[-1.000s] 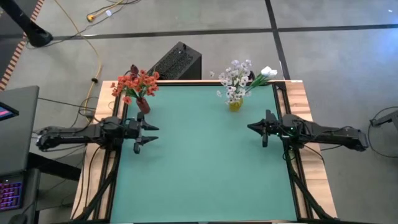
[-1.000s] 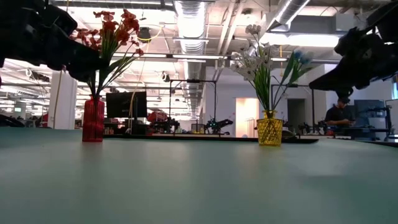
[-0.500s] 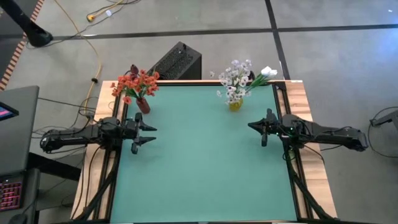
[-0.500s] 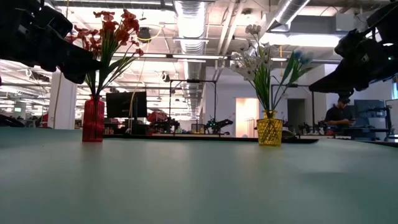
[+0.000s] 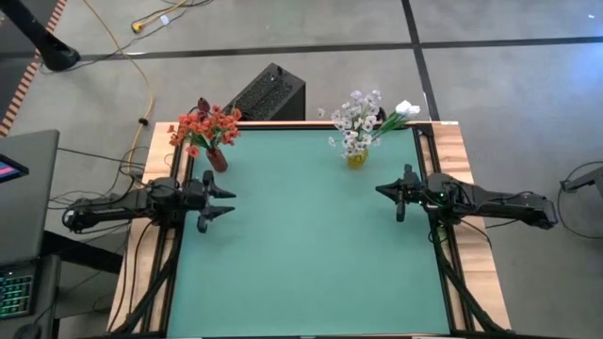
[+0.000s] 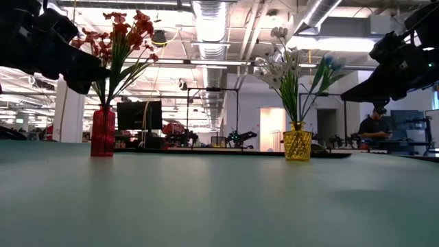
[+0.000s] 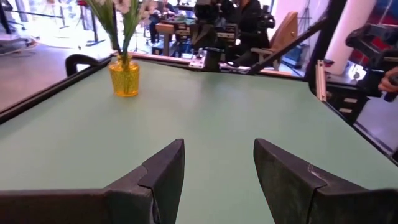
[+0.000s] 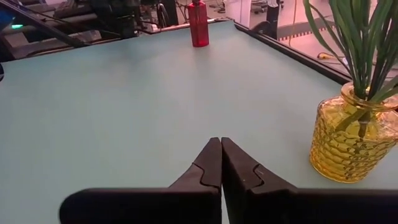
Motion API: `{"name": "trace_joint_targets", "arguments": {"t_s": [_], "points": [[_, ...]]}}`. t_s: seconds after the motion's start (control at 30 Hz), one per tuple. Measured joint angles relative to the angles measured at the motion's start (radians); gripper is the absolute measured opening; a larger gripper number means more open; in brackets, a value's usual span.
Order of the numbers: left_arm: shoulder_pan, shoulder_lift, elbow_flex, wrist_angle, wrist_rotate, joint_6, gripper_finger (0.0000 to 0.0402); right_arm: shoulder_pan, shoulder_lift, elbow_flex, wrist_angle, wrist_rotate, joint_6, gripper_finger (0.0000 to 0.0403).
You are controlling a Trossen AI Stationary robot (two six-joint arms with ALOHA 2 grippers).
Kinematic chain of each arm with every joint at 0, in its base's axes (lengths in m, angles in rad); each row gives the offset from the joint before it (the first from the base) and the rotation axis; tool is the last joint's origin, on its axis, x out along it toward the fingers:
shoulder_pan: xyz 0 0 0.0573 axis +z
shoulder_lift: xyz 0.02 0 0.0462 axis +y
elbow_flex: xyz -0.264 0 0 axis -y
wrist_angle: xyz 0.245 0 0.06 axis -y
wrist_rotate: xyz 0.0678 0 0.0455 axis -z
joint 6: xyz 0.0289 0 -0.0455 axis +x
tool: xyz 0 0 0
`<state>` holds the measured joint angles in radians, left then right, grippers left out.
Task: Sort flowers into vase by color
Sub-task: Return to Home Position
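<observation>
Red-orange blossoms and a dark red bud stand with their stems in a red vase near the table's far left corner. White sprays and white buds stand in a yellow glass vase near the far right corner. My left gripper hovers open over the table's left edge, just nearer than the red vase. My right gripper hovers shut at the right side, just nearer than the yellow vase. Neither holds anything.
The green table top stretches bare between the two arms, framed by wooden rails. A black box sits on the floor beyond the far edge. People and workstations show in the room behind.
My left arm has drawn back a little toward the table's left edge, its gripper staying open. The right arm and both vases have kept still.
</observation>
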<state>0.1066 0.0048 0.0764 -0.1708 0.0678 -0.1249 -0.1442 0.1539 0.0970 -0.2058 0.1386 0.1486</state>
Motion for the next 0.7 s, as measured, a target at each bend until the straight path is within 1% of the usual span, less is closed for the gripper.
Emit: {"name": "trace_joint_targets", "arguments": {"t_s": [0.2,0.3,0.5,0.7], "points": [[0.000,0.000,0.000,0.002,-0.008,0.017,0.0180,-0.016,0.002,0.000,-0.001,0.001,0.015,0.0043],[0.000,0.000,0.000,0.009,-0.053,0.027,0.0180,-0.016,0.003,0.000,-0.002,-0.001,0.015,0.0045],[0.000,0.000,0.000,0.009,-0.137,-0.060,0.0180,-0.015,0.003,0.000,-0.003,-0.003,0.016,0.0046],[0.000,0.001,0.000,-0.005,-0.119,-0.142,0.0180,-0.015,0.003,0.000,-0.003,-0.005,0.019,0.0046]]}}
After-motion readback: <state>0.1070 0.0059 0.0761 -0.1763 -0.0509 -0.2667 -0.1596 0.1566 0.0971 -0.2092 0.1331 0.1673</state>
